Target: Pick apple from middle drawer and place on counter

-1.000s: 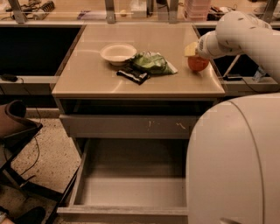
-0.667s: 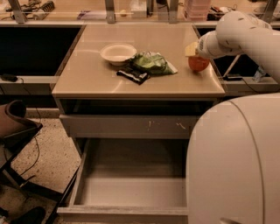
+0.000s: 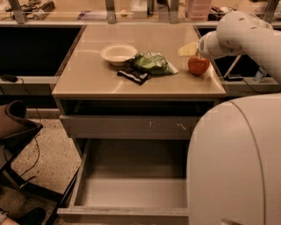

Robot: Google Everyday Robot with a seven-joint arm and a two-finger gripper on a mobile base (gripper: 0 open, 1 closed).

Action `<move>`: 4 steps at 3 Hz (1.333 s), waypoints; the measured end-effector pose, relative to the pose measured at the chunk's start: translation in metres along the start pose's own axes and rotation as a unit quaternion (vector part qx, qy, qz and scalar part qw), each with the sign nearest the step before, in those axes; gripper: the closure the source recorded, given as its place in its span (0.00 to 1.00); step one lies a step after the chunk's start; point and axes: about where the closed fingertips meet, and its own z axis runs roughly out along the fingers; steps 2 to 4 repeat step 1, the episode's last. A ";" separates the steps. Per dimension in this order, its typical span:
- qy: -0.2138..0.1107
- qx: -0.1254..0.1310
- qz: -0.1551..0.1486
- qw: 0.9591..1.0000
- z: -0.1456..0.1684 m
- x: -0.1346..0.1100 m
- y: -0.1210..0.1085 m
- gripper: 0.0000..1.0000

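Observation:
The red-orange apple [image 3: 198,65] rests on the tan counter [image 3: 105,81] near its right edge. My gripper [image 3: 204,46] hangs just above and slightly behind the apple, at the end of the white arm [image 3: 239,30] that reaches in from the right. It seems to be just off the apple. The middle drawer [image 3: 131,186] is pulled wide open below, and its grey floor is bare. The robot's white body [image 3: 237,167] hides the drawer's right part.
A white bowl [image 3: 118,53], a green bag [image 3: 151,63] and a dark packet [image 3: 133,75] lie mid-counter. A pale yellow finger of my open gripper is above the apple. The shallower scratched drawer [image 3: 127,126] stands slightly open. A cluttered bench [image 3: 109,9] runs behind. A dark chair [image 3: 15,127] stands at left.
The gripper has lifted a little up and away from the apple, which now shows whole and stays in place on the counter.

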 end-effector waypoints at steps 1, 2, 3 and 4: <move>0.000 0.000 0.000 1.000 0.000 0.000 0.000 0.00; 0.000 0.000 0.000 1.000 0.000 0.000 0.000 0.00; 0.000 0.000 0.000 1.000 0.000 0.000 0.000 0.00; 0.000 0.000 0.000 1.000 0.000 0.000 0.000 0.00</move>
